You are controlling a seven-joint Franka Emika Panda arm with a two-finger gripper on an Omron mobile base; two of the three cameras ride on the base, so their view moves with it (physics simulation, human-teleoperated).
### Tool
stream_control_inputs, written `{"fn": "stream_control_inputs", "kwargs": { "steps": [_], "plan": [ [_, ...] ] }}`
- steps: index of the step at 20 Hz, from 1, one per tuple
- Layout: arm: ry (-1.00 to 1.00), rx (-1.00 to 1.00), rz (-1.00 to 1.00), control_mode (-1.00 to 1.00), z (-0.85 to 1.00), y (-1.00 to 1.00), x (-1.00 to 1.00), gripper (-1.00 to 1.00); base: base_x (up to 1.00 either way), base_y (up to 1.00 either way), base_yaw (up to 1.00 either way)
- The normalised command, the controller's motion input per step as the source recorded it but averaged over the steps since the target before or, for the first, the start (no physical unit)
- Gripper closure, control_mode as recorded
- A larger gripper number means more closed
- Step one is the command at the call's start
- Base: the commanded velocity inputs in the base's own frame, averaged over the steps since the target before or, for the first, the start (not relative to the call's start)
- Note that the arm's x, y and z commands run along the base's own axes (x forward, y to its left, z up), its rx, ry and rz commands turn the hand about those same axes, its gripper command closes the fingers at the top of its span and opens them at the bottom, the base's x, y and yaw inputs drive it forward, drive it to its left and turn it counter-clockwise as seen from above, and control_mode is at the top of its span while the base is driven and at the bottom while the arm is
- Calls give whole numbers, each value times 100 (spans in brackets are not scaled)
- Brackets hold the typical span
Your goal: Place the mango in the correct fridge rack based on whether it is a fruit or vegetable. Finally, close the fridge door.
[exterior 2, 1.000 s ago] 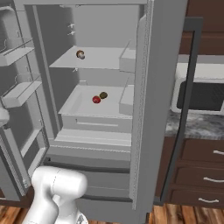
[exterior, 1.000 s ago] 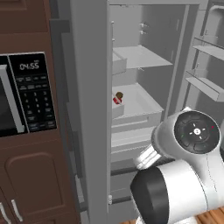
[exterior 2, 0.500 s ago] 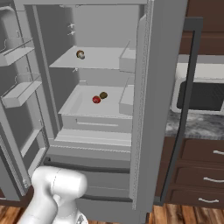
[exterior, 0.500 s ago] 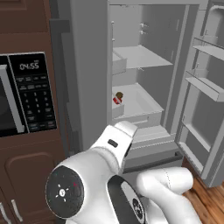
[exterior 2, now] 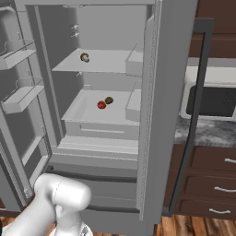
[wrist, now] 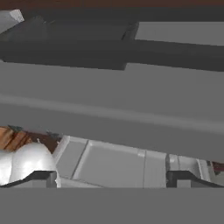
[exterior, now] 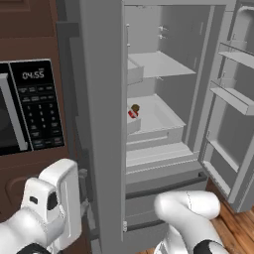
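Mango (exterior 2: 101, 105) lies in the white drawer (exterior 2: 99, 120) inside the fridge, touching or just beside a small brown item (exterior 2: 109, 100); also seen from the left base cam (exterior: 132, 113). Shelf (exterior 2: 103, 62) above the drawer holds another small brown item (exterior 2: 85, 57). Fridge door (exterior 2: 159, 101) stands open, right of the drawer, dark handle (exterior 2: 196, 106) facing the microwave (exterior 2: 212, 99). Gripper (wrist: 112, 178) in hand cam: fingertips (wrist: 41, 178) wide apart, nothing between, close to the door's edge.
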Motion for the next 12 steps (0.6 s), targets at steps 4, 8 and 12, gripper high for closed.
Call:
{"fn": "stream_control_inputs", "kwargs": {
  "steps": [4, 8, 12],
  "plan": [
    [0, -32, -6, -100, -32, 94, 32, -100, 0, 0, 0],
    [0, -23, -14, -100, -27, 75, 43, -100, 0, 0, 0],
    [0, -9, -17, -100, -24, 31, 51, -100, 0, 0, 0]
  ]
}}
